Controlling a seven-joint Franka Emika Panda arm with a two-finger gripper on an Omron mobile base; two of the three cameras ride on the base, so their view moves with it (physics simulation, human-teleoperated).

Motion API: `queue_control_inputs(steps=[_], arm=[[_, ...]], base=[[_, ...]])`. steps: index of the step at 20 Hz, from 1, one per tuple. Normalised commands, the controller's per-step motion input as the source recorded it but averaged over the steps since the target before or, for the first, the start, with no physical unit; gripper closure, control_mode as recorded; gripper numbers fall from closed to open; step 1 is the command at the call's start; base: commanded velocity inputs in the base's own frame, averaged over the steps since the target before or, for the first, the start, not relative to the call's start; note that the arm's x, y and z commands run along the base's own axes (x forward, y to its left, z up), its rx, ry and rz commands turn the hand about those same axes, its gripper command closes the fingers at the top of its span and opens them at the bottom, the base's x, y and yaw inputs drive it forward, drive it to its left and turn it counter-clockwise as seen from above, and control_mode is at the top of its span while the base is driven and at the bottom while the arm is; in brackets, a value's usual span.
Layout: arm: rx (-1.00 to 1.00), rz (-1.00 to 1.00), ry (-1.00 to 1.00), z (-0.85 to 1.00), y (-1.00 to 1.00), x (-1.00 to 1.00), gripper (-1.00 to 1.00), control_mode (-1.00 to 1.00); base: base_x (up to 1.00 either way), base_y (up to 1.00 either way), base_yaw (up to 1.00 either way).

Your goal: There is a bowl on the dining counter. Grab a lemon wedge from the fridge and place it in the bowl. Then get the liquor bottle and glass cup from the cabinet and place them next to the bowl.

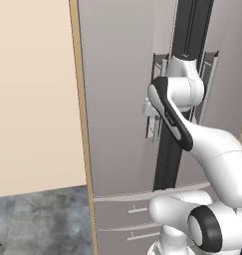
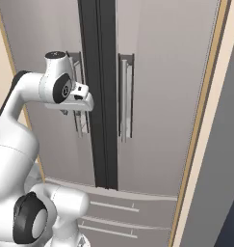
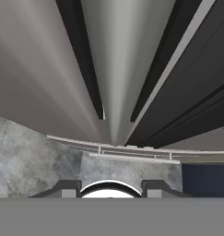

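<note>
Grey steel fills the background of the left base view: the fridge [image 1: 122, 99] stands shut, its two doors parted by a dark vertical seam, two drawer fronts below. Its left-door handle [image 1: 157, 94] runs straight up and down, from twelve to six o'clock. The pincer [image 1: 150, 108] is seen at the handle's mid-height, just at nine o'clock of the seam, largely masked by the wrist. The arm is raised from the lower right, elbow bent, forearm slanting up toward eleven o'clock.

From the right base view the same doors are seen closed. The left-door handle [image 2: 80, 94] and its twin, the right-door handle [image 2: 125, 99], flank the seam. The pincer [image 2: 78, 112] points down toward the floor from the hand and is held in front of the left bar, clear of it.

Along the hand view the left-door handle [image 3: 114, 69] runs from twelve o'clock down toward the middle, centred over the gap between the two fingertips [image 3: 67, 188]. The jaws stand partly apart, clear of the bar. A pull outward on this long bar is judged the next need; neither lemon wedge nor bowl is seen.
</note>
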Motion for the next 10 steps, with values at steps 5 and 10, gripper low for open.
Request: queue_control_inputs(steps=[5,10], arm=[[0.00,0.00,0.00,0.00,0.00,0.00,-1.00,1.00],[0.00,0.00,0.00,0.00,0.00,0.00,-1.00,1.00]], base=[[-0.03,-0.04,0.00],[-0.16,-0.28,-0.01]])
